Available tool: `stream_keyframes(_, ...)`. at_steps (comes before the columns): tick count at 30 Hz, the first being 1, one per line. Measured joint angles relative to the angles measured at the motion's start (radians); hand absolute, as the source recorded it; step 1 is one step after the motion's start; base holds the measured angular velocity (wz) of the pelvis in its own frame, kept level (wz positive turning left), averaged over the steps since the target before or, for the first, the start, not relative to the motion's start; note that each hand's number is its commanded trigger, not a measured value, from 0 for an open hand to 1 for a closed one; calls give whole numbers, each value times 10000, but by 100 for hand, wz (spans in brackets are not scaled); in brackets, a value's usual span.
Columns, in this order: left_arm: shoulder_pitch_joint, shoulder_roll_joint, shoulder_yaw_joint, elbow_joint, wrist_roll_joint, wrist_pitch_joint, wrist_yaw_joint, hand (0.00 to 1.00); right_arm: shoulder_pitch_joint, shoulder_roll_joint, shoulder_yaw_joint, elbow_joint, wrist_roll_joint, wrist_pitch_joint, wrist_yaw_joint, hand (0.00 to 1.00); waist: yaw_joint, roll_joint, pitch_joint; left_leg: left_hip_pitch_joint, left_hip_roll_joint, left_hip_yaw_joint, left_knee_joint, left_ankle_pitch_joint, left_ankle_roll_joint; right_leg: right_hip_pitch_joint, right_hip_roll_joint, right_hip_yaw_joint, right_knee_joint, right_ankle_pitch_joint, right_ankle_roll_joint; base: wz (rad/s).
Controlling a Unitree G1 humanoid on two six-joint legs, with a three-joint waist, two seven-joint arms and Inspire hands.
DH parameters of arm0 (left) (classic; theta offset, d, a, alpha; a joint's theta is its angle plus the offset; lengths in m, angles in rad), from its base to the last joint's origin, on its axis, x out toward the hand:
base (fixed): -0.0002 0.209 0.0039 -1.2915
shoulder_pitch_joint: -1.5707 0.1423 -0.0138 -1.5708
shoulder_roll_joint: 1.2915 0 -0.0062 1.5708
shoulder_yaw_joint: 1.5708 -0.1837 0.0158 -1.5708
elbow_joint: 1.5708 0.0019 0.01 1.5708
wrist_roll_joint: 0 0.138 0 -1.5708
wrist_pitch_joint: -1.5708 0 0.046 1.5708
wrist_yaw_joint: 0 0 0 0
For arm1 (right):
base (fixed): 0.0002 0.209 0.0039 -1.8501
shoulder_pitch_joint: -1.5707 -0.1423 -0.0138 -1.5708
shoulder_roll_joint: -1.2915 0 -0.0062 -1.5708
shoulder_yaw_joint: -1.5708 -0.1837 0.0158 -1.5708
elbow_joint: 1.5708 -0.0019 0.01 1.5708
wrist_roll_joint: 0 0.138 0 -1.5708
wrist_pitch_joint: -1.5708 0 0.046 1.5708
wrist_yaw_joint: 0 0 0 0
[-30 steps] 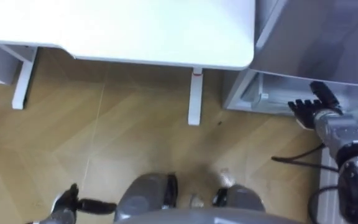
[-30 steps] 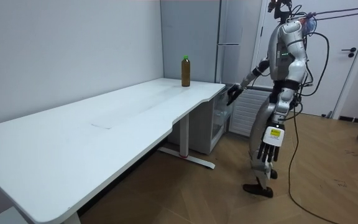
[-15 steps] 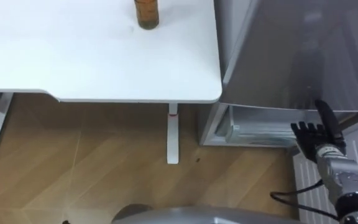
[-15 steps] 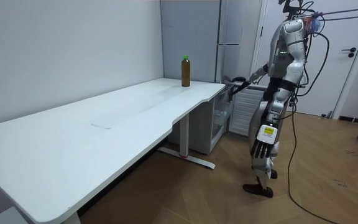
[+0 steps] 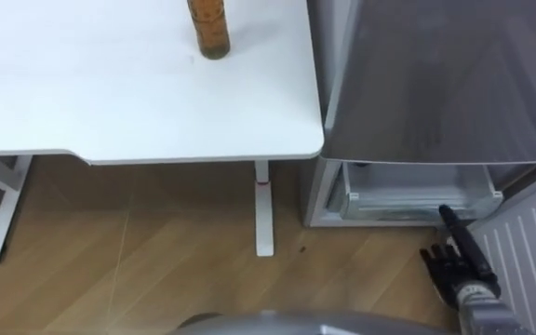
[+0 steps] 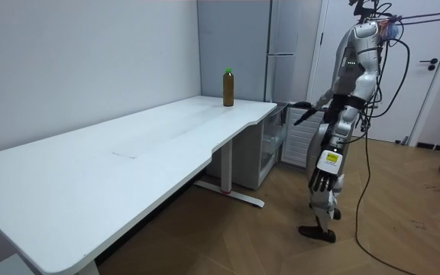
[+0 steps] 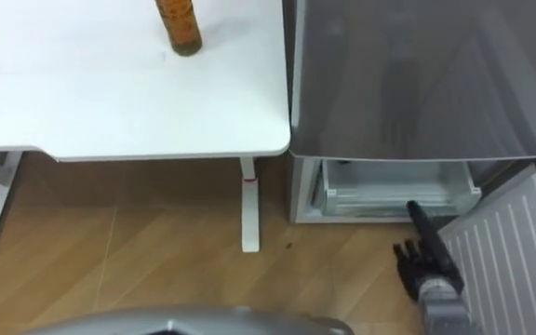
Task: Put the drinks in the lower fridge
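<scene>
With my right robot hand (image 5: 456, 270) spread and empty beside the open fridge door (image 5: 529, 240), swinging toward the bottle (image 5: 209, 28) would take it away from that door.

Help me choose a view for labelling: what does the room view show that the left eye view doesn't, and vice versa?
Room view: the robot standing at the fridge, its left hand hanging open, and the green cap. Left eye view: a look down onto the pale drawer in the open lower compartment, and a red mark on the table leg. Both: the bottle upright on the white table, and the right hand held out before the lower fridge.
</scene>
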Motion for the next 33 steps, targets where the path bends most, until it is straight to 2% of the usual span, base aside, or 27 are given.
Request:
stream_keyframes(5, -54, 3, 95, 100, 4, -102, 12, 0, 84, 47, 166, 982, -2312, 60, 450, 0, -78, -84, 2, 90, -14, 30, -156, 0, 0, 28, 0, 89, -25, -15, 19, -2)
stream_keyframes(9, -134, -18, 464, 498, 12, -335, 38, 0, 89, 118, 361, 1995, -4515, 133, 875, 0, -70, -205, 26, 344, -24, 50, -299, -1, -3, 228, 1, 137, -73, -34, 33, -3)
stream_keyframes(13, -253, -15, 548, 738, 325, -335, 38, 0, 97, 118, 389, 2314, -7715, 284, 1029, 0, -78, -333, 33, 345, -46, 19, -260, -11, 0, 278, -7, 140, -162, -34, 34, 0)
stream_keyframes(14, -254, -15, 554, 784, 354, -318, 36, 0, 92, 111, 426, 2347, -8122, 310, 1027, 0, -46, -334, 34, 349, -45, 22, -281, -26, -3, 283, -5, 143, -166, -34, 34, 0)
stream_keyframes(16, -269, -15, 578, 817, 461, -117, 23, 0, -2, 100, 773, 2648, -9471, 360, 1009, 0, 25, -343, 38, 352, -47, 22, -302, -30, -4, 272, -3, 141, -178, -34, 35, 0)
stream_keyframes(19, -421, -16, 571, 831, 491, 226, 17, 0, -252, 9, 1165, 3088, -9887, 588, 904, 0, 50, -341, 42, 349, -45, 20, -286, -29, -5, 258, -1, 147, -175, -34, 35, 0)
stream_keyframes(21, -569, -16, 594, 1034, 502, 291, 18, 0, -440, 6, 1144, 3252, -9830, 714, 811, 0, 124, -326, 45, 340, -40, 3, -287, -29, -5, 261, 4, 137, -174, -33, 34, 2)
stream_keyframes(23, -642, -18, 571, 1111, 497, 289, 18, 0, -498, 13, 1089, 3339, -9522, 769, 725, 0, 84, -308, 46, 338, -41, -50, -272, -42, -12, 316, 5, 68, -193, -33, 34, 10)
stream_keyframes(26, -782, -80, 622, 1214, 732, 287, 20, 0, -395, 39, 714, 3333, -9258, 767, 654, 0, 4, -155, 30, 369, -1, -39, -273, -83, -28, 340, 32, 63, -179, -30, 30, -2)
stream_keyframes(27, -795, -108, 695, 1213, 857, 284, 22, 0, -377, 23, 624, 3326, -9294, 764, 636, 0, 7, -138, 62, 435, 17, 22, -305, -85, -34, 344, 49, 153, -164, -26, 24, -16)
stream_keyframes(30, -885, -133, 798, 1205, 1182, 285, 53, 0, -286, -29, 561, 3372, -9375, 755, 603, 0, -37, -37, 89, 513, 26, 97, -398, -75, -52, 337, 61, 228, -153, -23, 19, -10)
stream_keyframes(33, -1140, -185, 910, 1151, 1168, 256, 418, 0, -289, -42, 574, 3427, -9375, 743, 572, 0, -74, -35, 95, 502, 26, 95, -404, -77, -52, 323, 64, 239, -163, -20, 14, -2)
